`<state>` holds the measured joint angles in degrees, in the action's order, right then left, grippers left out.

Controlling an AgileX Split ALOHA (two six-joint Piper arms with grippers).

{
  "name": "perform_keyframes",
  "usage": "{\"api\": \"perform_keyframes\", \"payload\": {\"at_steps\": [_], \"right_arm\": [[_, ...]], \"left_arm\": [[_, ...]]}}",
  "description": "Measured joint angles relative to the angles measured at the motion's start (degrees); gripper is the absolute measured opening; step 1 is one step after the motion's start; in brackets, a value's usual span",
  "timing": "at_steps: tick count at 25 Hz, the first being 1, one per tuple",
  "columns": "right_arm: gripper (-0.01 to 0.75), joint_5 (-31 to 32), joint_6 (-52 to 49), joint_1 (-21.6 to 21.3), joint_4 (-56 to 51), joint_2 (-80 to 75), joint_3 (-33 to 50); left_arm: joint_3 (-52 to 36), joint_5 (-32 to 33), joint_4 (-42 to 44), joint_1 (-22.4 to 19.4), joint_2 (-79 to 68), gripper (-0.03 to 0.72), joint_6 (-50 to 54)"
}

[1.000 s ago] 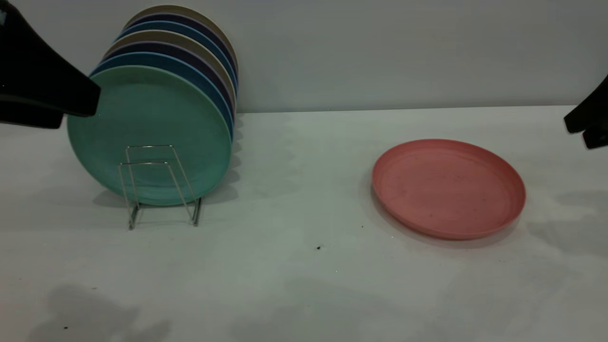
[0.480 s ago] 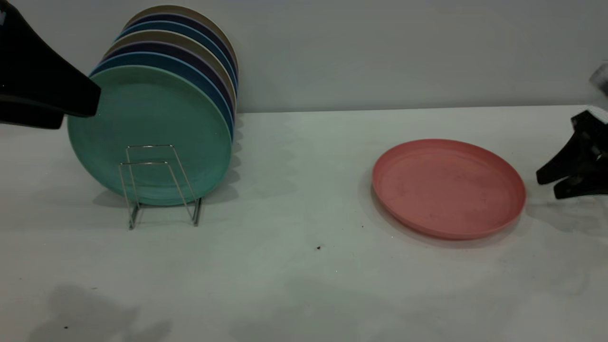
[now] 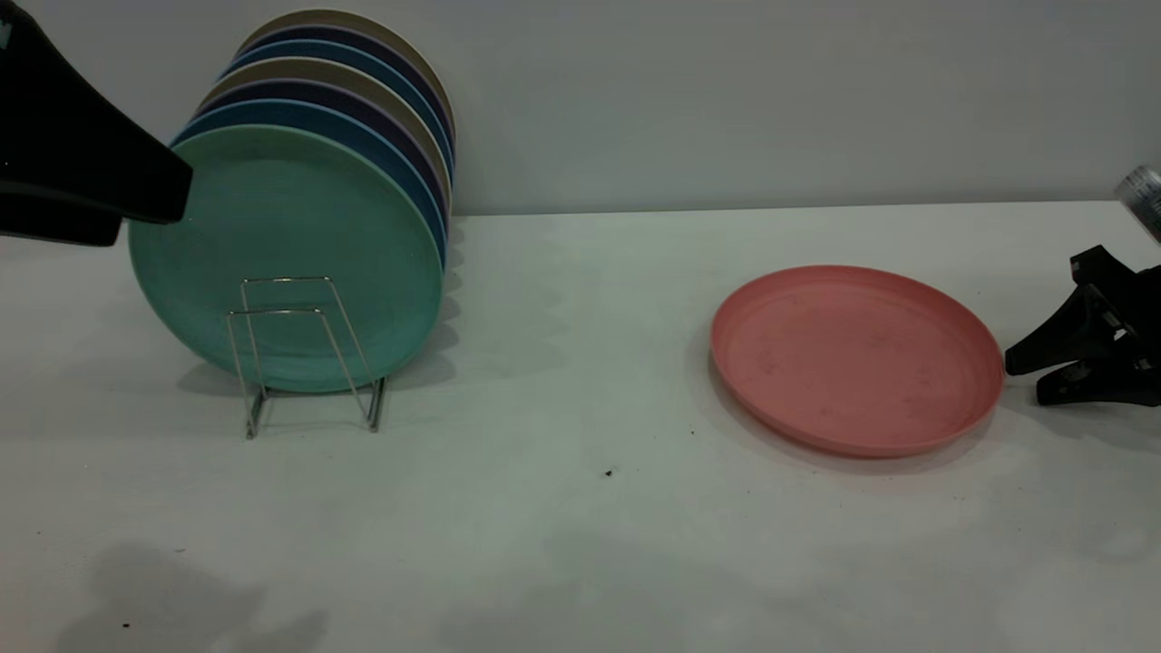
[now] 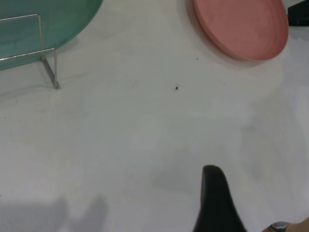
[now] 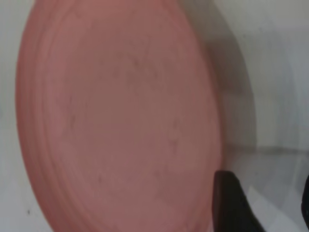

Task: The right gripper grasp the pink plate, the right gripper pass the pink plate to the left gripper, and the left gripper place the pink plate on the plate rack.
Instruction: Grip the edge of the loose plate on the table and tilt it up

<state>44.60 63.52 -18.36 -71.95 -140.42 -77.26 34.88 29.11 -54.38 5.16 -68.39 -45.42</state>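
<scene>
The pink plate (image 3: pixel 857 358) lies flat on the white table, right of centre. My right gripper (image 3: pixel 1022 379) is open and low over the table, its tips just off the plate's right rim without touching it. The right wrist view has the plate (image 5: pixel 120 116) filling most of the picture, and one black finger (image 5: pixel 231 203) sits beside its edge. The plate rack (image 3: pixel 308 354) stands at the left, its two front wire loops free. My left gripper (image 3: pixel 154 213) hovers open at the upper left, beside the racked plates; its wrist view shows one finger (image 4: pixel 215 198), the rack (image 4: pixel 46 63) and the plate (image 4: pixel 241 26).
Several plates stand upright in the rack, a teal-green one (image 3: pixel 286 258) at the front, with blue, dark and beige ones behind. A grey wall runs along the back of the table (image 3: pixel 580 508). Small dark specks dot the tabletop between the rack and the pink plate.
The right gripper has come down from the upper right edge and moved left to the pink plate's right rim. The left gripper and the plates have not moved.
</scene>
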Motion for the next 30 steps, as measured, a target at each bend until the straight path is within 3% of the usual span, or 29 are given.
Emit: {"api": "perform_keyframes", "payload": {"at_steps": [11,30], "right_arm": [[0.371,-0.5,2.3,5.4,-4.0,-1.5,-0.7],[0.371,2.3,2.6,5.2,-5.7,-1.8,-1.7]], "left_arm": [[0.0,-0.4,0.1,0.0,0.0,0.497,0.0],[0.0,-0.4,0.1,0.0,0.0,0.497,-0.8]]}}
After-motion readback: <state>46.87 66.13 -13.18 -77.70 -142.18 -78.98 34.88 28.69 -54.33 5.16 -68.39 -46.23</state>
